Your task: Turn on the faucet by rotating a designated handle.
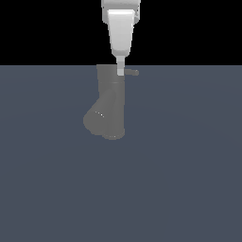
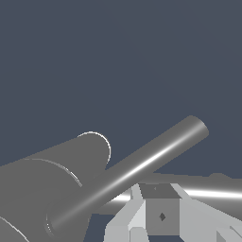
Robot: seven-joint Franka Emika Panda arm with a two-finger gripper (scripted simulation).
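The faucet (image 1: 110, 101) is a dull grey upright cylinder with a stubby spout branching down toward the exterior view's left. The handle (image 1: 133, 72), a thin grey rod, sticks out from its top toward the exterior view's right. My white gripper (image 1: 121, 71) comes down from above, with its fingertips at the handle's base, against the cylinder's top. In the wrist view the faucet body (image 2: 56, 175) fills one corner. A long grey rod, seemingly the handle (image 2: 142, 165), crosses in front of it. The gripper (image 2: 162, 216) looks shut and holds nothing, beside a second bright grey bar (image 2: 212, 191).
The faucet stands on a flat blue-grey floor (image 1: 189, 179) that spreads all around it. A black background lies above the horizon. Nothing else stands near the faucet.
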